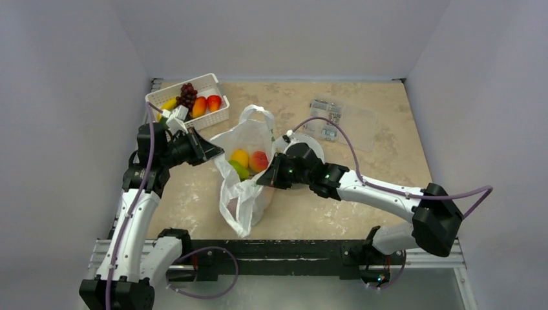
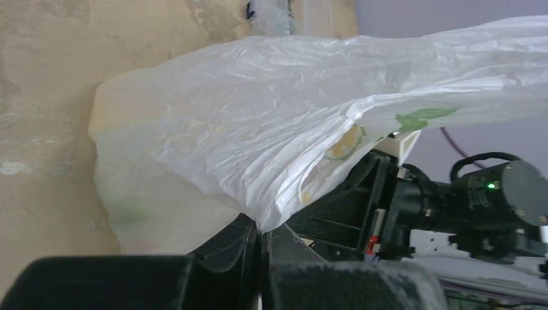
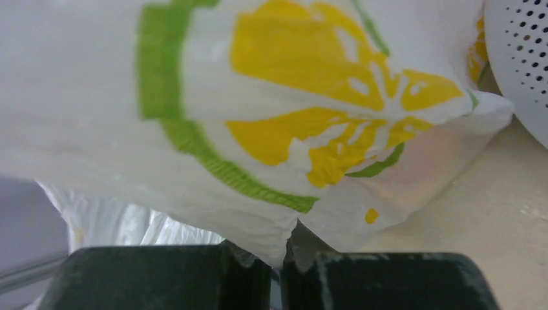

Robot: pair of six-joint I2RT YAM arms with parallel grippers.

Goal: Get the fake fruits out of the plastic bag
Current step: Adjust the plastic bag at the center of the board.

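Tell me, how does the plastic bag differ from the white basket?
The plastic bag is thin, crinkly and printed; the basket is stiff with slotted walls. The bag is pinched at opposite edges by the left gripper and the right gripper; neither gripper holds the basket. The bag sits mid-table; the basket stands in the far left corner. Both are white and hold fake fruits.

The left arm [image 1: 132, 223] and right arm [image 1: 381, 194] share white shells, black joints, black jaws and trailing purple cables [image 1: 349, 147].

Inside bag [image 1: 242, 206], fruits [image 1: 249, 161] partly hidden; packet [image 1: 326, 119] labels too small to read.
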